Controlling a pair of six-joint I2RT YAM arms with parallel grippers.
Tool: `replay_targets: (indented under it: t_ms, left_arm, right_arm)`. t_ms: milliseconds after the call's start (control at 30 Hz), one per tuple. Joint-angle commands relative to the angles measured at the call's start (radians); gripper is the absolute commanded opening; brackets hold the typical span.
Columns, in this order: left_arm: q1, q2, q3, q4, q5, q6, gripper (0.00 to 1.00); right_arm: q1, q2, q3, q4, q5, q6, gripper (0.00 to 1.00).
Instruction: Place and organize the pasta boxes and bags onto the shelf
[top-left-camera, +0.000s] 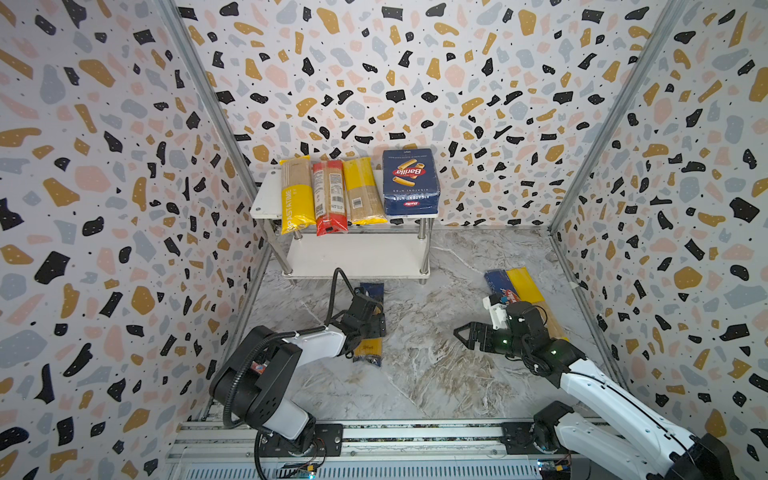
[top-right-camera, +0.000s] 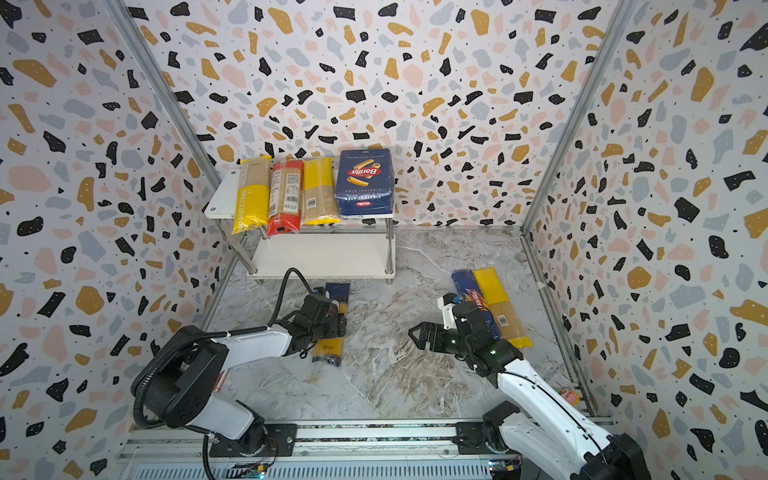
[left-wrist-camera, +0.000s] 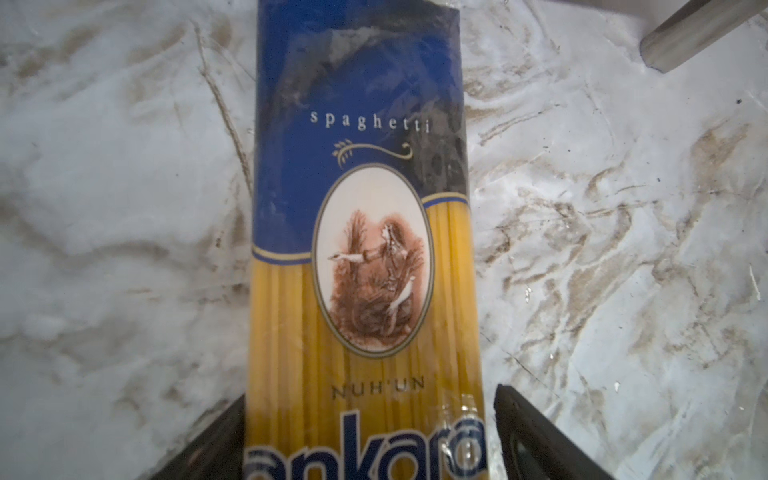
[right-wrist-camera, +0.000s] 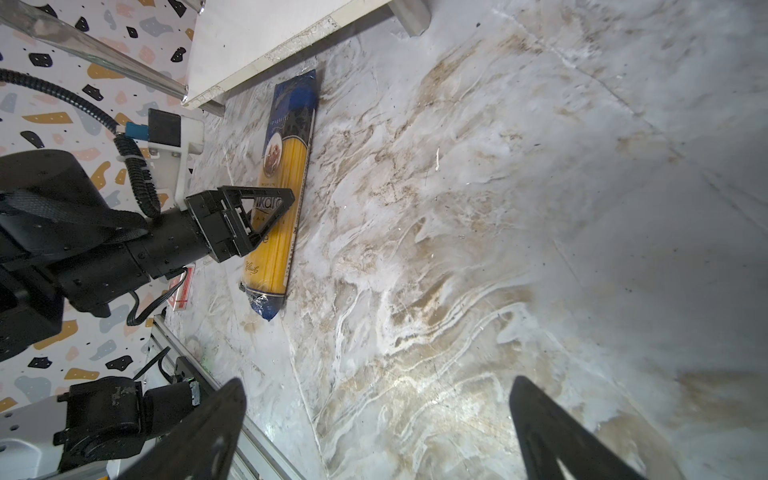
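So, four down: three spaghetti bags (top-left-camera: 330, 195) plus rigatoni box (top-left-camera: 410, 183) on the shelf (top-left-camera: 266, 199); left fingers (left-wrist-camera: 519, 436) wide astride the ankara bag (left-wrist-camera: 361, 249) on the worktop (top-left-camera: 436, 365), right fingers (right-wrist-camera: 540, 424) wide and empty. Also left: spaghetti box (top-left-camera: 496, 284) and yellow-ended bag (top-left-camera: 525, 284).

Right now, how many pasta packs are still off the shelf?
3: ankara bag under the left tool; Barilla spaghetti box and yellow-ended bag side by side, partly hidden by the right arm.

I see the ankara bag (left-wrist-camera: 365, 291) blue over yellow, the table (top-left-camera: 436, 374) grey-brown marbled, the walls (top-left-camera: 374, 62) terrazzo-speckled.
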Motion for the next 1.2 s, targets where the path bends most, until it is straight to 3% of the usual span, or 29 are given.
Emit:
replay_targets:
  t_ms: [0, 367, 467, 633, 767, 800, 1167]
  left_arm:
    - [-0.024, 0.088, -0.075, -0.167, 0.12, -0.049, 0.82]
    - [-0.111, 0.233, -0.067, -0.126, 0.087, -0.08, 0.76]
    - [-0.116, 0.277, -0.072, -0.103, 0.098, -0.082, 0.69]
    - [-0.124, 0.312, -0.1, -0.07, 0.113, -0.085, 0.4]
    - [-0.132, 0.308, -0.119, -0.061, 0.125, -0.088, 0.06]
    - [-0.139, 0.302, -0.12, -0.064, 0.13, -0.088, 0.01]
    - [-0.25, 0.053, -0.125, -0.225, 0.09, -0.131, 0.0]
  right_arm:
    - [-0.031, -0.031, -0.007, 0.001, -0.052, -0.022, 0.99]
    - [-0.096, -0.056, -0.006, -0.037, -0.086, -0.055, 0.99]
    - [-0.107, -0.056, -0.009, -0.04, -0.095, -0.06, 0.99]
    - [-0.12, -0.06, -0.009, -0.052, -0.101, -0.066, 0.99]
    - [-0.126, -0.061, -0.009, -0.05, -0.106, -0.066, 0.99]
    - [-0.127, -0.061, -0.009, -0.05, -0.106, -0.066, 0.99]
    - [-0.128, -0.093, -0.005, -0.07, -0.108, -0.061, 0.99]
